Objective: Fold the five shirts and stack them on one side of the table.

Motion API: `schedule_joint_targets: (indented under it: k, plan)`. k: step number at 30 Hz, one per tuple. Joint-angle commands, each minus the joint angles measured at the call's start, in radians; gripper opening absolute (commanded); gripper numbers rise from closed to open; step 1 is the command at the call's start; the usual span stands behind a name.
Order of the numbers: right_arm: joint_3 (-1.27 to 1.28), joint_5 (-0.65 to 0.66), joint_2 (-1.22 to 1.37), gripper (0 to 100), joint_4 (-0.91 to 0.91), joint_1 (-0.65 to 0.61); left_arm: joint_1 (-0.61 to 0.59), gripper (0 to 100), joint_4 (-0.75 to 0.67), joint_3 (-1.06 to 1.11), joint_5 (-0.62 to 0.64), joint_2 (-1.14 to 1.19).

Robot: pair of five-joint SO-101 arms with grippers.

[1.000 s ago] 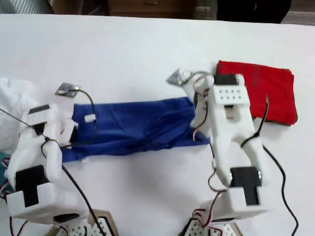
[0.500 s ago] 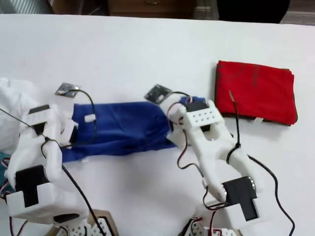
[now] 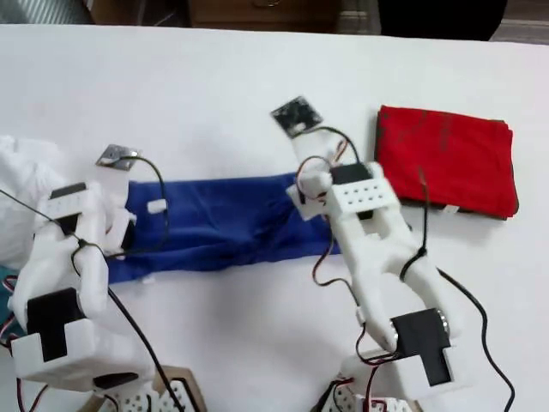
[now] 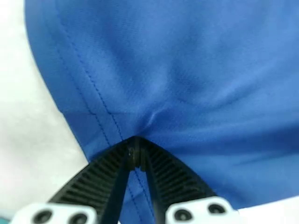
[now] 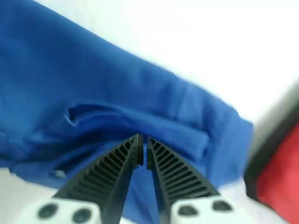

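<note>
A blue shirt (image 3: 223, 223) lies stretched in a long band across the table's middle. My left gripper (image 3: 129, 232) is at its left end, shut on a pinch of the blue cloth (image 4: 187, 84), with its tips (image 4: 135, 154) meeting at a crease near the hem. My right gripper (image 3: 310, 199) is at the shirt's right end, fingers nearly shut but empty above the blue shirt (image 5: 93, 93). A folded red shirt (image 3: 446, 167) lies flat at the right, and its corner (image 5: 278, 186) is close by in the right wrist view.
A heap of white cloth (image 3: 21, 193) sits at the table's left edge behind the left arm. A dark layer (image 3: 467, 211) peeks out under the red shirt. Bare white table (image 3: 214, 94) stretches across the far half.
The right arm swung left over the shirt, then back a little right and away. The shirt's right end is about where it was, still near the red shirt. The left arm stayed put.
</note>
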Motion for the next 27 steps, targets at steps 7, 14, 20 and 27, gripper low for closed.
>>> schedule_joint_targets:
  k: [7, 14, 20, 27]
  plan:
    - [0.008, 0.123, -0.021, 2.1, 0.222, -0.019, -0.020, 3, -0.037, 0.002, 0.008, 0.003]
    - [0.018, -0.005, 0.102, 2.1, 0.050, -0.166, -0.020, 3, -0.037, 0.002, 0.008, 0.003]
    - [-0.091, -0.127, 0.203, 2.1, -0.007, -0.186, -0.020, 3, -0.035, 0.002, 0.008, 0.003]
    - [-0.259, -0.146, 0.272, 2.1, 0.038, -0.183, -0.020, 3, -0.035, 0.002, 0.008, 0.003]
